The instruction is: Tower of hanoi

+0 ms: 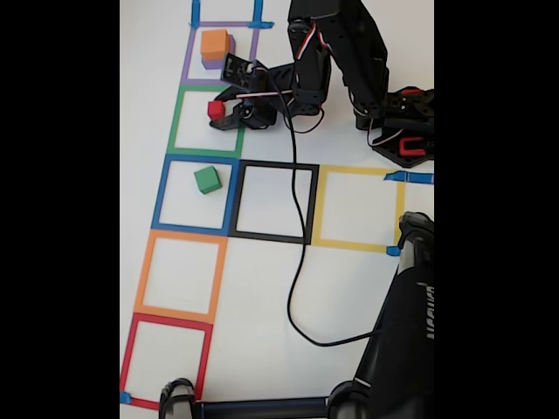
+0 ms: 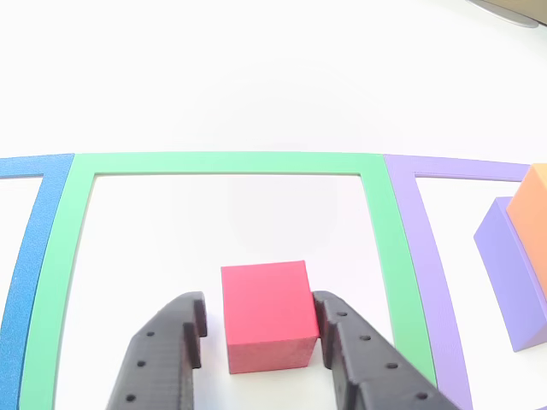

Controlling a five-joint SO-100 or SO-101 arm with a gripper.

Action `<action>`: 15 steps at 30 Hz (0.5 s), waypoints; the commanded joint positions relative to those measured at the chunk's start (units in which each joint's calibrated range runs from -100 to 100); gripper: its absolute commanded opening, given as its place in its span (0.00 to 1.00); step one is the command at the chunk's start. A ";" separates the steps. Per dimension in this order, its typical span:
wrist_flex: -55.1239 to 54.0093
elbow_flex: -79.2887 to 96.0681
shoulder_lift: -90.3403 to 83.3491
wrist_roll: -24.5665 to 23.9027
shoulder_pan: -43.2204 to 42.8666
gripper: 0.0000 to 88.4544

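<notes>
**Red block** [image 2: 267, 316]: smallest of the set. Sits inside the green tape square [image 2: 226, 162] on the white worktop [image 2: 256, 77], in the near half of the square as the other view shows it. In the fixed view the red block [image 1: 216, 110] lies at the tip of the arm, near the middle of the green tape square [image 1: 179, 122].

**Hand** [image 2: 261, 337]: partly open, one finger on each side of the red block. The right finger [image 2: 342, 342] looks to be touching or all but touching the block's side; the left finger [image 2: 175, 342] stands off with a thin strip of white showing between. Whether the block is resting on the worktop or lifted just clear cannot be told. Not a firm grip as it stands.

**Key relation:** the block lies straight ahead between the fingers, squared to them, slightly nearer the right one. Any closing would likely meet flat faces; a release would need only a widening and a pull back.

**Orange block** [image 1: 214, 43]: stacked on the purple block [image 1: 210, 63], inside the purple tape square [image 1: 188, 52], next square beyond.

**Green block** [image 1: 207, 180]: alone in the blue tape square [image 1: 162, 192], on the other side.
</notes>
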 commanded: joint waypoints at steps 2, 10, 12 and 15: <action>-0.77 -0.96 -0.24 0.36 -0.47 0.08; -0.12 -0.69 -0.81 0.36 -0.56 0.06; 1.33 -0.41 -1.70 0.36 -0.27 0.06; 3.76 -0.23 -3.88 0.36 -0.08 0.05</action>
